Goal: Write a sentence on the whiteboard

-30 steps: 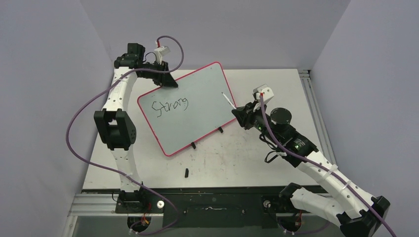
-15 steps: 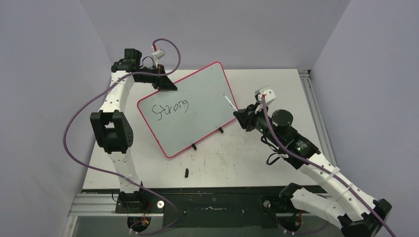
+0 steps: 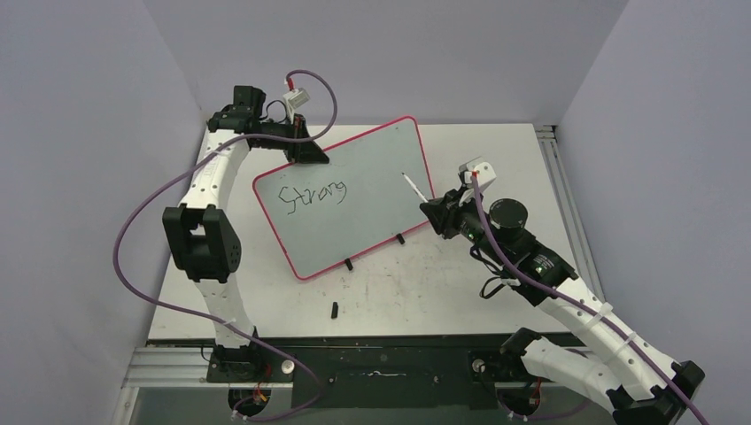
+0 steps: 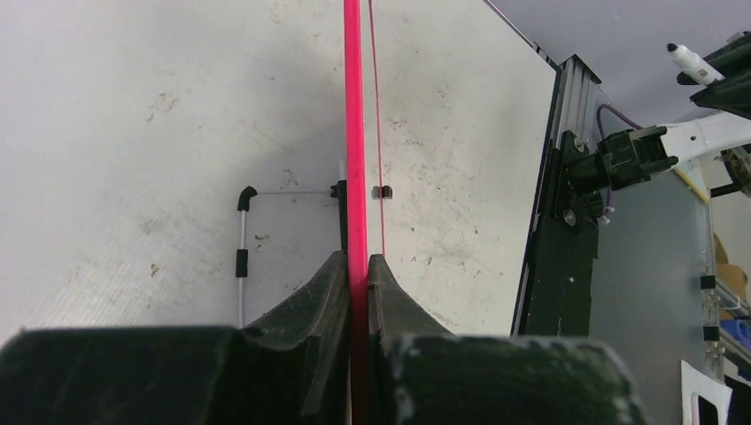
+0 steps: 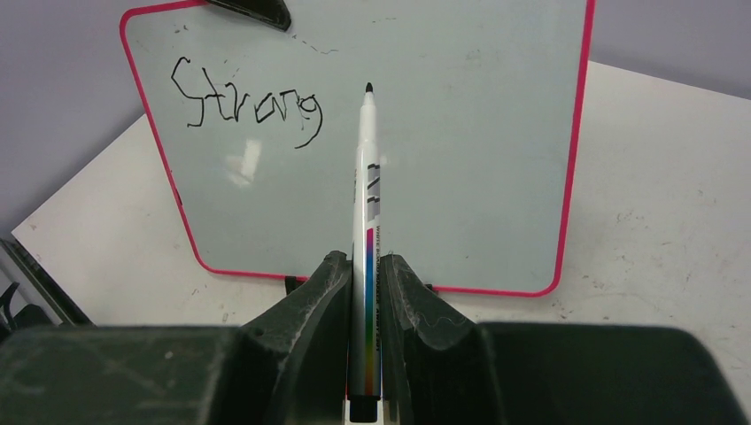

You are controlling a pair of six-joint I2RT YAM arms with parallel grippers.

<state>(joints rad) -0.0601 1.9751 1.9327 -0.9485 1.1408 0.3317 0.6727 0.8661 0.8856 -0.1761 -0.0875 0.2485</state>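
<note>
- Whiteboard (image 3: 372,208): propped at the centre of the table (image 3: 496,150); of the sentence (image 3: 311,195), only "Strong" is written, upper left.
- Left gripper (image 4: 356,266): clamped shut on the board's pink rim at its far-left corner; so thin a hold may let writing pressure pivot the board.
- Right gripper (image 5: 365,279): closed around the marker (image 5: 368,177), tip well clear of the surface; a marker twisting in that grip would skew strokes.
</note>
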